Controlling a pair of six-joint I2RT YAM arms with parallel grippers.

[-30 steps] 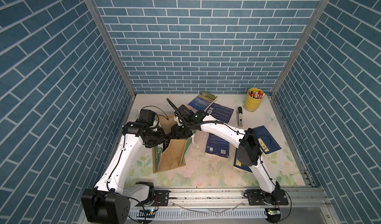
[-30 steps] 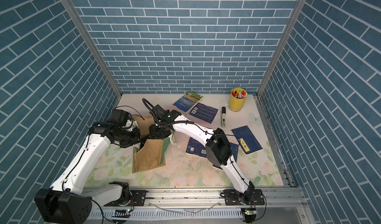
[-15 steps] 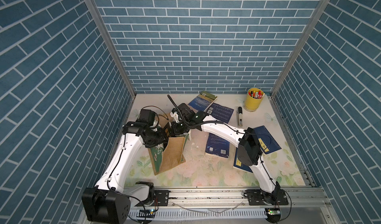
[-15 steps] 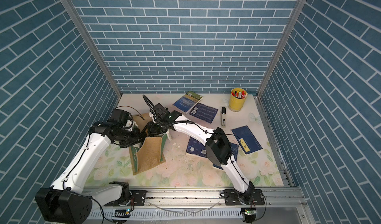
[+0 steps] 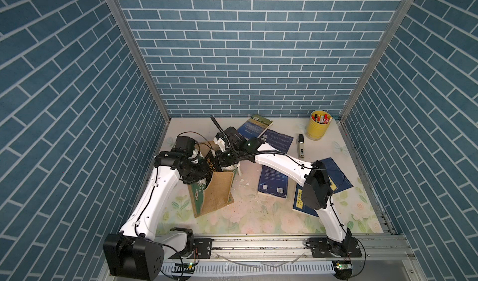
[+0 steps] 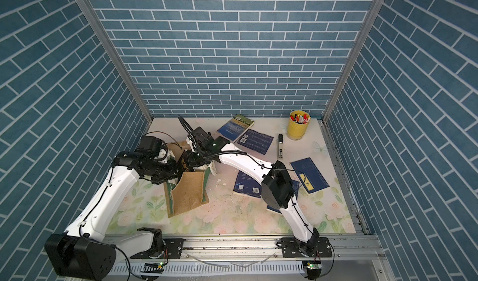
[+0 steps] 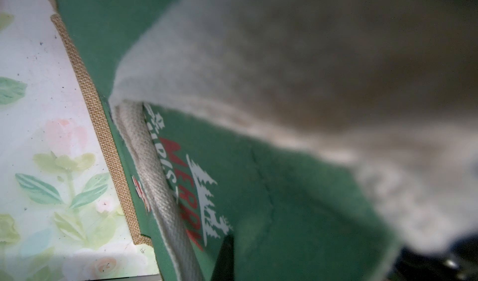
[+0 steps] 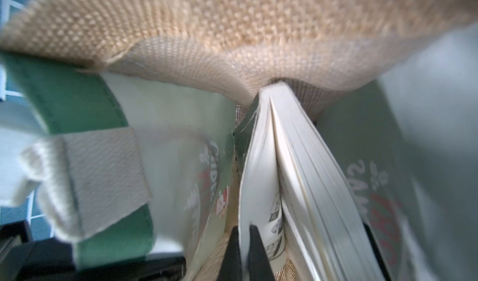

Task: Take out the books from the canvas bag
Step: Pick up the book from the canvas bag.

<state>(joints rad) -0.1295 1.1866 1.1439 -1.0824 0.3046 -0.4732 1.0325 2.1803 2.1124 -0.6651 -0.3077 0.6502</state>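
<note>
I had the right gripper (image 5: pixel 219 161) at the mouth of the canvas bag (image 5: pixel 218 193). Its wrist view showed the jaws pinched together on the outer leaves of the black book (image 5: pixel 210 164), whose white page edge ran up into the bag's burlap corner. The book stood tilted, rising above the rim. The left gripper (image 5: pixel 203 181) was closed on the bag's green side panel at the rim, on the side nearest the left wall, where I had little room. The bag leaned on the table (image 5: pixel 258 215), and the front strip lay bare. Five loose books (image 5: pixel 274 186) lay flat to the right and behind, with an open gap between the nearest one's edge and the bag.
</note>
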